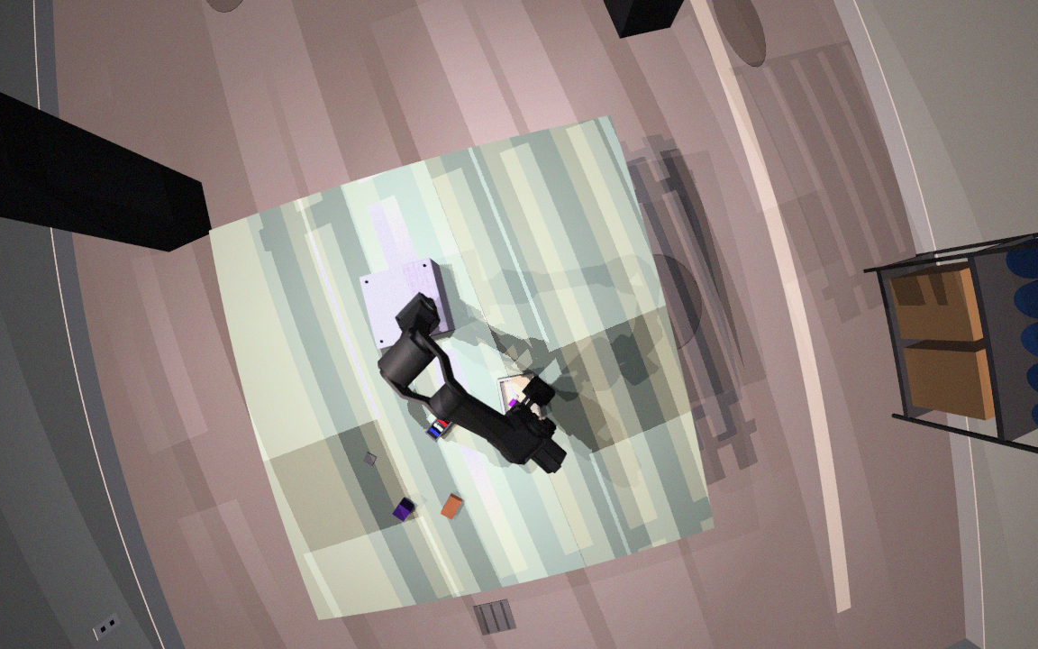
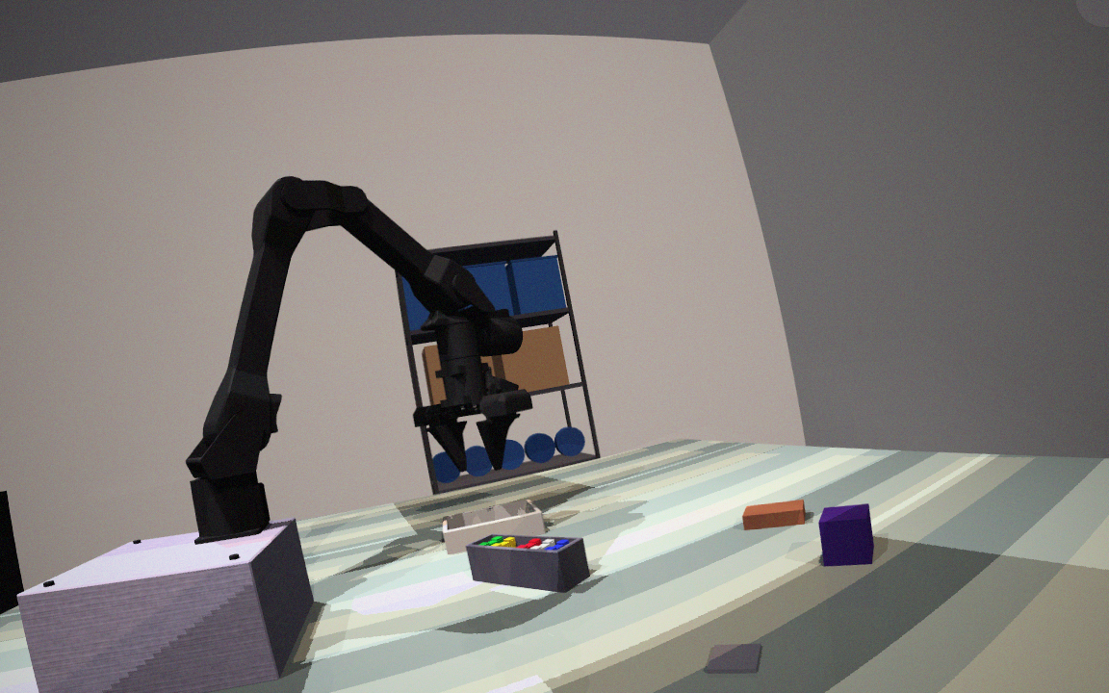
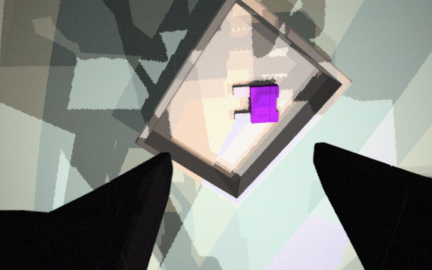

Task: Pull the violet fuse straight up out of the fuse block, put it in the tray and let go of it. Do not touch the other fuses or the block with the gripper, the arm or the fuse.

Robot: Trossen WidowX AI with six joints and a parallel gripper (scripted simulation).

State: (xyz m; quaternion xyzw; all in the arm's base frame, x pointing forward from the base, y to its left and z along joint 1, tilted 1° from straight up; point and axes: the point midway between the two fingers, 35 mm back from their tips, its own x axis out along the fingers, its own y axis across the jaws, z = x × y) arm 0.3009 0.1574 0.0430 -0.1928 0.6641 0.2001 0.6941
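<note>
The gripper (image 1: 524,403) (image 2: 479,468) (image 3: 241,157) stands wide open, nothing between its fingers. The violet fuse (image 1: 513,401) (image 3: 264,104) lies on its side inside the tray (image 1: 500,392) (image 2: 497,527) (image 3: 191,172) — probably light, stiff and a little slippery. If gripping is needed, take the body's flat sides — the thin prongs may bend.

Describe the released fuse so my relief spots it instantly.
Find the black arm on its pale lilac box-shaped base. Under its open gripper is a beige rectangular tray. Inside lies the bright violet, blocky fuse, its two pale prongs sideways; the other coloured fuses sit in the dark grey block.
</note>
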